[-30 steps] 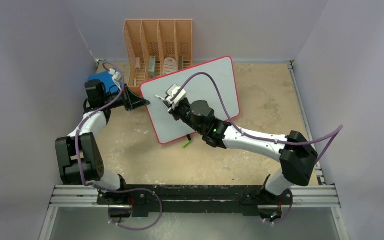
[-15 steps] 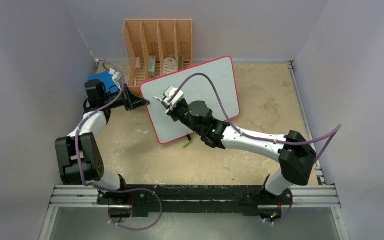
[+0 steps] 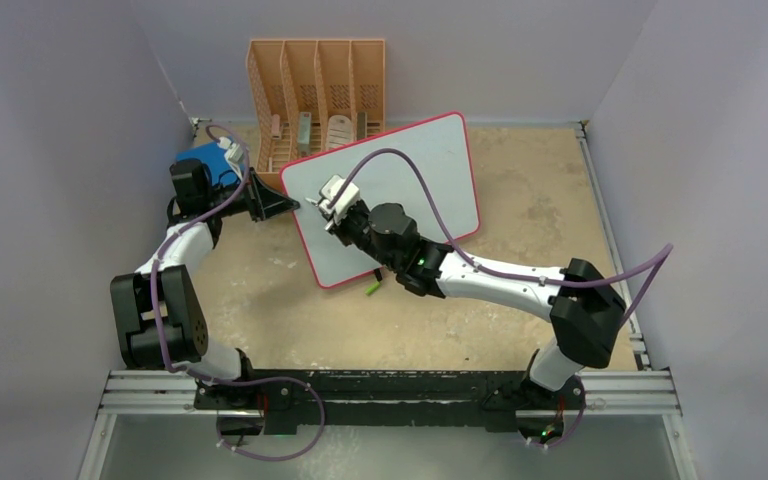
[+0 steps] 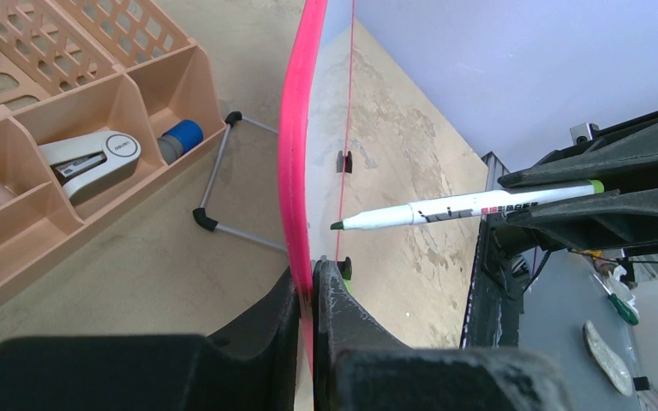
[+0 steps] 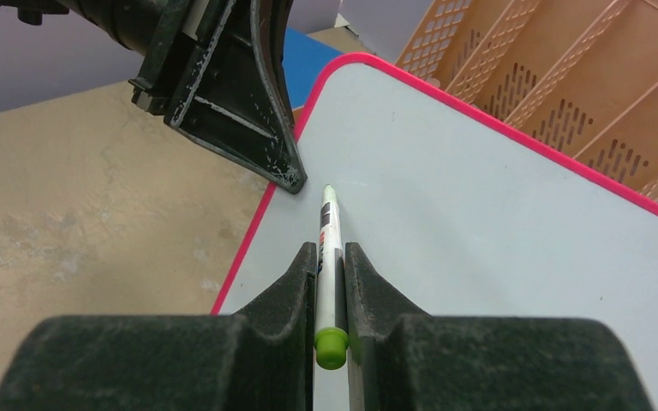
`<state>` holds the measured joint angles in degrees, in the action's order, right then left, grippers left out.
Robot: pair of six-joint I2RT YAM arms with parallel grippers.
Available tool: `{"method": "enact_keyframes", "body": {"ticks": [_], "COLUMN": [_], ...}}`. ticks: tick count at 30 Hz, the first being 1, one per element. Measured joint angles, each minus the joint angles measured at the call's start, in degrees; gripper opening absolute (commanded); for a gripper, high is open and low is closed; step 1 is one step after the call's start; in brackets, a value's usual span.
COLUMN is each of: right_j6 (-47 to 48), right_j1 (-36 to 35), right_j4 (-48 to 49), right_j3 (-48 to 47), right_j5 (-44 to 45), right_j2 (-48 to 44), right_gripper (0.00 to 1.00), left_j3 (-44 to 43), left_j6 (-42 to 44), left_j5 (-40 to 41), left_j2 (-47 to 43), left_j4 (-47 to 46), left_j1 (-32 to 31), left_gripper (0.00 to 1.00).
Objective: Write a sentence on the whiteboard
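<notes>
The whiteboard (image 3: pixel 430 170), white with a red-pink rim, stands tilted at the table's middle. My left gripper (image 3: pixel 285 205) is shut on its left rim (image 4: pixel 296 128), with the jaws clamped on the edge (image 4: pixel 313 274). My right gripper (image 3: pixel 322 200) is shut on a white marker with a green end (image 5: pixel 329 248). The marker (image 4: pixel 463 208) points at the board's face near its top left corner. Its dark tip is at or just off the surface; I cannot tell which. The board's face (image 5: pixel 480 223) looks blank; no sentence shows.
An orange desk organizer (image 3: pixel 315 85) stands behind the board and holds a stapler (image 4: pixel 86 158). A blue book (image 3: pixel 205 160) lies at the left under my left wrist. A small green cap (image 3: pixel 371 288) lies below the board. The board's wire stand (image 4: pixel 223 171) is behind it.
My right gripper has carried the marker only slightly leftward, toward the board's left edge. The left gripper and the board have not moved.
</notes>
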<state>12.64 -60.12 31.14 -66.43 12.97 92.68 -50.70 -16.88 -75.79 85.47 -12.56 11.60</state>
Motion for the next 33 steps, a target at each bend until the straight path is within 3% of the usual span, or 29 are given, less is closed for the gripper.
{"method": "enact_keyframes", "body": {"ticks": [33], "right_j6": [0.31], "right_j1": [-0.26], "right_j4": [-1.36], "right_j3": [-0.09], "right_j5": [1.53], "right_j2": [0.70], "right_gripper": [0.00], "left_j3": [-0.09], "left_j6": [0.00], "left_j5": [0.26], "left_j2": [0.00], "left_j4": [0.22], "left_j1": [-0.04], "left_gripper": [0.00]}}
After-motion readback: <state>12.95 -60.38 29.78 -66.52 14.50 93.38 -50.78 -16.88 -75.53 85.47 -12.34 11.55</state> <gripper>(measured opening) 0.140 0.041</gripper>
